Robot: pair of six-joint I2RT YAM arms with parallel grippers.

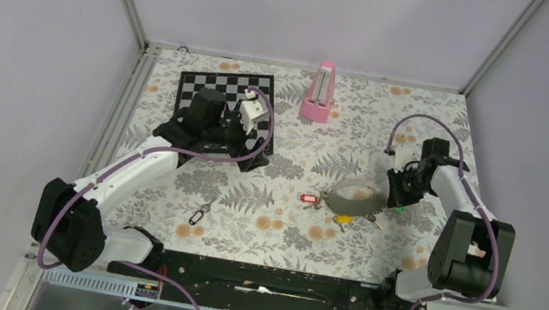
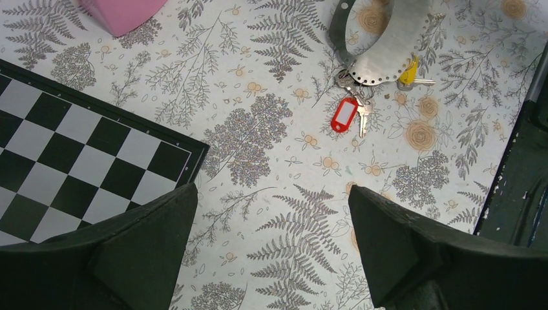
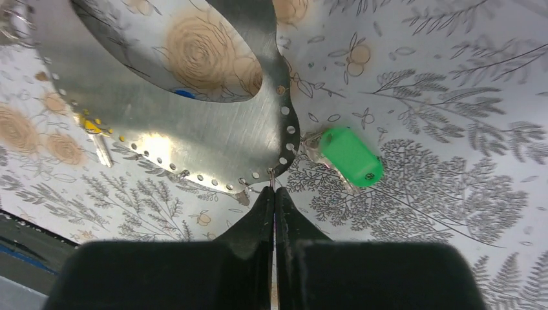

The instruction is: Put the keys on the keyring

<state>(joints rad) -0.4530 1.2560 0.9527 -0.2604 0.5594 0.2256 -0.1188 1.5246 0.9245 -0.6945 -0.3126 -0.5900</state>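
**right end effector closed at the keyring's rim; left standing off**

finding 1, layout. the keyring [image 3: 194, 129] shows as a broad grey-silver band with holes along its edge, bent into a loop. it lies on the right half of the counter [image 1: 286, 165]. most of the keys are gathered close round it:
- a red-tagged key [image 2: 344, 114] at its left
- a yellow-tagged key [image 2: 408, 73] touching its near edge
- a green-tagged key [image 3: 351, 157] just beside its rim
- a blue tag [image 3: 185, 93] glimpsed through the loop

whether any key is already threaded on cannot be told. judged: this grouping puts the work within the right arm's reach.

finding 2, right end effector [image 3: 273, 194]. it is low at the band's edge, next to the green tag. the fingers are pressed fully together with no gap between them. the tips meet the rim. whether something thin is nipped between them cannot be told.

finding 3, left end effector [image 2: 271, 194]. the fingers are spread wide and hold nothing. it hangs above the counter beside the chessboard [image 2: 77, 148], well apart from the keys. judged: it is parked clear of the other arm's work.

finding 4, other items. a pink metronome [image 1: 319, 93] stands at the far side. a black-tagged key lies near left of centre.
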